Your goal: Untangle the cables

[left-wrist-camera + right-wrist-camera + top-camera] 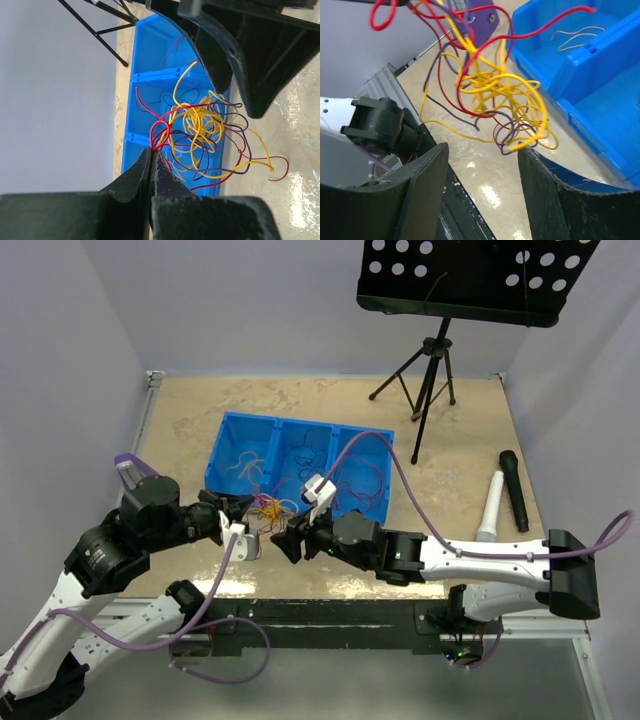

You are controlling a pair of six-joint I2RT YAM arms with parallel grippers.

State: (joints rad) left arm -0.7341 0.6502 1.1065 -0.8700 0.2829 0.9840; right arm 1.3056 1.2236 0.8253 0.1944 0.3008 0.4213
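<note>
The cables are one curly tangle of red, yellow and purple wire, hanging just in front of the blue bin. In the top view the cables sit between both grippers. My left gripper is shut on a red loop at the tangle's edge; from above the left gripper lies just left of the bundle. My right gripper stands open below the cables, nothing between its fingers. Seen from above, the right gripper is near the bundle's front right.
The blue bin has three compartments holding a few loose wires. A black microphone and a white microphone lie at the right. A music stand rises at the back right. The table's near edge is in front of the grippers.
</note>
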